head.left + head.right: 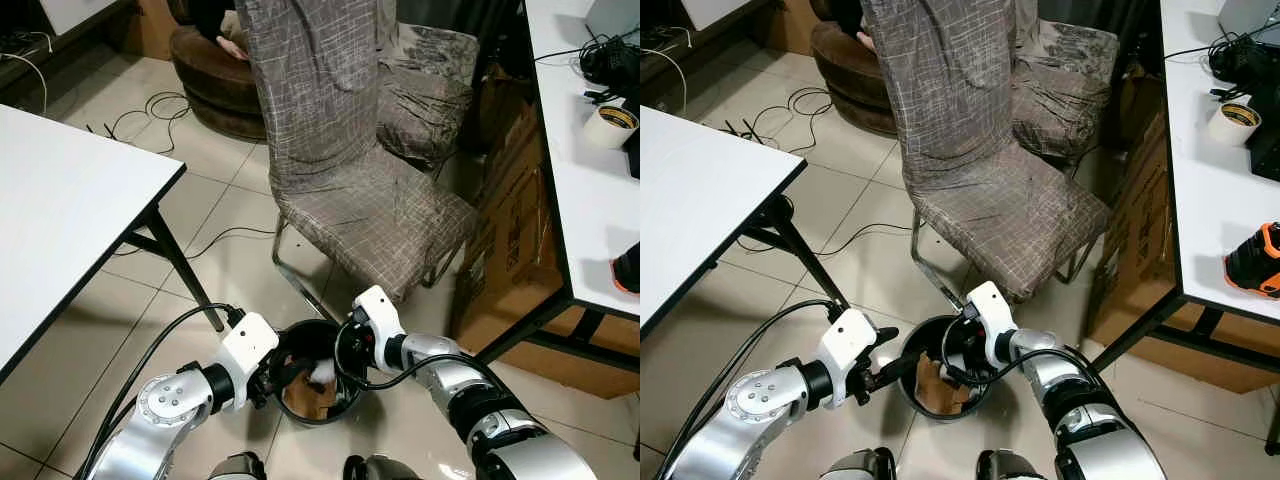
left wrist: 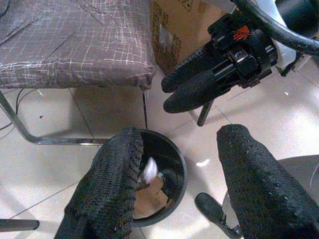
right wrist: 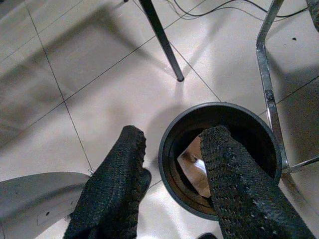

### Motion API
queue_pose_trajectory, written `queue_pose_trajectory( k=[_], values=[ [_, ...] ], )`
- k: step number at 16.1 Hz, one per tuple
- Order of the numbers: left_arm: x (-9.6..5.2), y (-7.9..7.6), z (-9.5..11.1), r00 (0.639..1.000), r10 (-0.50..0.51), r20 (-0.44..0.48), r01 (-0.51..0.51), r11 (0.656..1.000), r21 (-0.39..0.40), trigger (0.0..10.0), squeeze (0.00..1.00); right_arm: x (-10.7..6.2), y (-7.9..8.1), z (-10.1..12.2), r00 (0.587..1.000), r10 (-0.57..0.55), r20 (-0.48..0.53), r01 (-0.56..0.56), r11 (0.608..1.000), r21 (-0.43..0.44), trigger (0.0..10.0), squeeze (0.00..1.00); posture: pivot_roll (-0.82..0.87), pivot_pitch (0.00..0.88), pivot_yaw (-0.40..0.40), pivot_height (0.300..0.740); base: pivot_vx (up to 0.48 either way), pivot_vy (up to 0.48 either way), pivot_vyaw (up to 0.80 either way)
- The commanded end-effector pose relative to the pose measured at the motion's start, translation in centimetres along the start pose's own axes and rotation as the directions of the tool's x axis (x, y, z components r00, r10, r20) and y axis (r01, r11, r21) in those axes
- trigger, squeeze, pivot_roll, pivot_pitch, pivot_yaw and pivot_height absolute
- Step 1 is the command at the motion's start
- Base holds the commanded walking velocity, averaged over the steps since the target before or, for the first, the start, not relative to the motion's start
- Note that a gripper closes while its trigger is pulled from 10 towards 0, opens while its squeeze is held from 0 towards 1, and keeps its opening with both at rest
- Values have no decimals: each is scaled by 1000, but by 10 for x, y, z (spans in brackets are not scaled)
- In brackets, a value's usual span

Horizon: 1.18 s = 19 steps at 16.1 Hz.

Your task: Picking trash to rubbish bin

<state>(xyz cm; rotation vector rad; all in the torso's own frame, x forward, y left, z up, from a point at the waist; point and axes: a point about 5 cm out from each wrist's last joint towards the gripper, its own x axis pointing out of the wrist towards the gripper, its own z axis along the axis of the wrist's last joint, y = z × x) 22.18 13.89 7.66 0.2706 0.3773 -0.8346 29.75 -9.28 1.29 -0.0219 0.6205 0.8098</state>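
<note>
Your left gripper (image 2: 174, 184) and right gripper (image 3: 172, 186), fingers spread and empty, flank the round black plastic rubbish bin (image 1: 345, 398) on the tiled floor; white crumpled trash (image 2: 148, 171) lies inside, before the grey fabric-covered chair (image 1: 370, 215).

A round black plastic rubbish bin (image 1: 318, 372) stands on the pale tiled floor (image 1: 230, 215) before a chair in grey patterned fabric (image 1: 340, 170). 2 silver arms flank its rim; white crumpled trash (image 1: 322, 373) lies inside.
</note>
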Motion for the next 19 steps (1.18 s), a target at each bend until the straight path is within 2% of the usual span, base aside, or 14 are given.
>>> queue_pose_trajectory(
  k=[1,4,6,7,8,9,11,13,14,17,19],
  values=[
    [0,-4,3,1000,-18,7,18,1000,7,10000,0,1,1,-1,1000,7,-12,-7,1000,-15,10000,0,5,159,-51,740,0,0,0],
    [0,-3,2,1000,-13,6,13,1000,5,10000,0,1,1,-1,1000,5,-12,-5,1000,-17,10000,0,2,157,-47,740,0,0,0],
    [1,2,0,998,57,8,-57,998,-8,10000,0,-2,-4,2,999,-46,17,47,998,-39,10000,0,-13,148,-40,740,0,0,0],
    [3,11,-2,986,166,12,-164,984,-70,10000,0,-7,-12,4,986,-152,65,155,987,-34,10000,0,-23,138,-39,740,0,0,0],
    [4,15,-3,972,234,17,-231,968,-94,10000,0,-16,-19,2,961,-260,100,258,966,25,10000,0,-30,127,-33,740,0,0,0],
    [4,15,-5,967,255,17,-251,959,-128,10000,0,-22,-20,-3,946,-303,111,299,953,49,10000,0,-35,121,-33,740,0,0,0],
    [4,13,-8,963,271,2,-268,952,-148,10000,0,-31,-15,-9,939,-318,133,313,948,60,10000,0,-54,110,-24,740,0,0,0],
    [6,7,-12,962,271,-16,-270,947,-175,10000,0,-49,-7,-17,911,-379,163,369,925,91,10000,0,-60,105,-19,740,0,0,0],
    [6,7,-7,958,287,1,-280,937,-208,10000,0,-58,-3,-17,878,-441,188,425,897,121,10000,0,-64,100,-15,740,0,0,0],
    [5,10,-5,952,306,4,-297,927,-228,10000,0,-66,3,-18,840,-507,194,475,859,189,10000,0,-62,100,-18,740,-179,0,0],
    [5,12,-6,951,310,-2,-303,926,-224,10000,0,-70,7,-19,836,-518,178,483,851,208,10000,0,-60,100,-20,740,-283,0,0]
  ],
)
